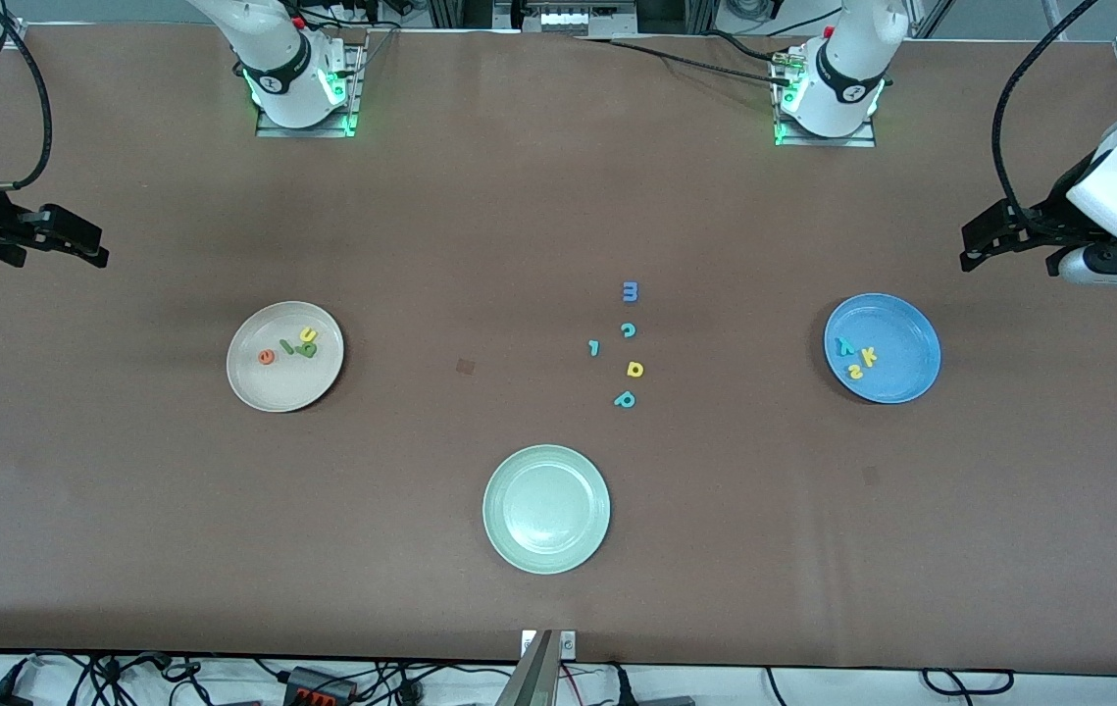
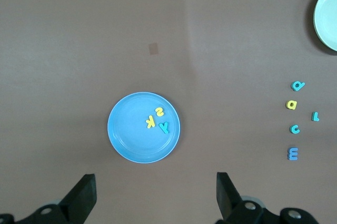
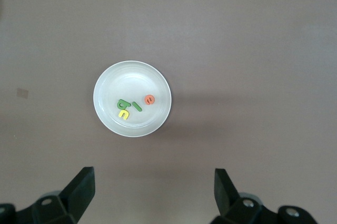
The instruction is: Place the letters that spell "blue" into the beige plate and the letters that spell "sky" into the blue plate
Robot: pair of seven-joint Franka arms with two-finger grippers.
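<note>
Looks done to me: the letters that spell "blue" [image 1: 287, 347] sit in the beige plate [image 1: 254, 384] near the right arm's end of the tabletop, the letters that spell "sky" [image 1: 856, 357] in the blue plate [image 1: 911, 378] near the left arm's, and both the right gripper [image 1: 77, 240] and left gripper [image 1: 985, 247] hang released and empty over the table edges, each nearest its own plate.
</note>
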